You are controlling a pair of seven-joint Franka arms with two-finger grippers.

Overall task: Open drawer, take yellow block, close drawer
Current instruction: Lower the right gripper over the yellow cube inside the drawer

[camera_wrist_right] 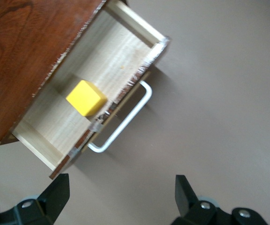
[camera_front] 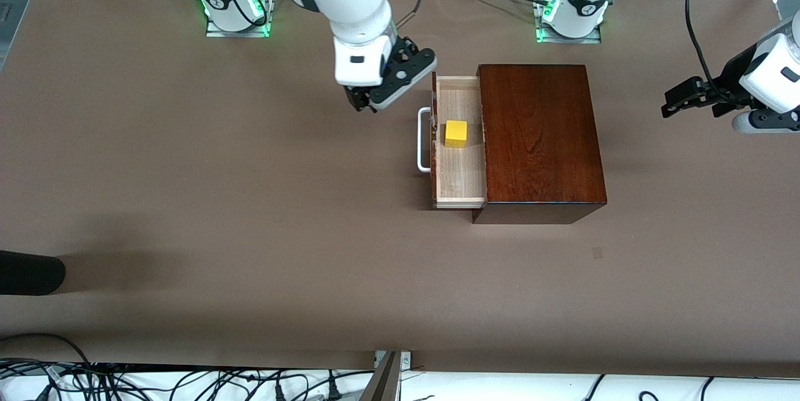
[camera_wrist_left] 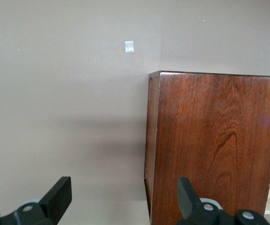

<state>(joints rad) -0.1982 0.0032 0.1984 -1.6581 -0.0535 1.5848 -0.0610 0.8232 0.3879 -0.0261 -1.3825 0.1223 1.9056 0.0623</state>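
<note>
The dark reddish-brown wooden box (camera_front: 540, 138) stands mid-table with its drawer (camera_front: 461, 185) pulled out toward the right arm's end, the white bar handle (camera_front: 424, 140) on its front. The yellow block (camera_front: 455, 133) lies in the pale drawer interior; it also shows in the right wrist view (camera_wrist_right: 84, 97). My right gripper (camera_front: 365, 101) is open and empty, up over the table beside the drawer's handle end. My left gripper (camera_front: 678, 103) is open and empty, hovering at the left arm's end of the table, apart from the box (camera_wrist_left: 214, 140).
A small pale tape mark (camera_front: 598, 253) lies on the brown table nearer the front camera than the box. A dark object (camera_front: 28, 272) pokes in at the table edge at the right arm's end. Cables run along the front edge.
</note>
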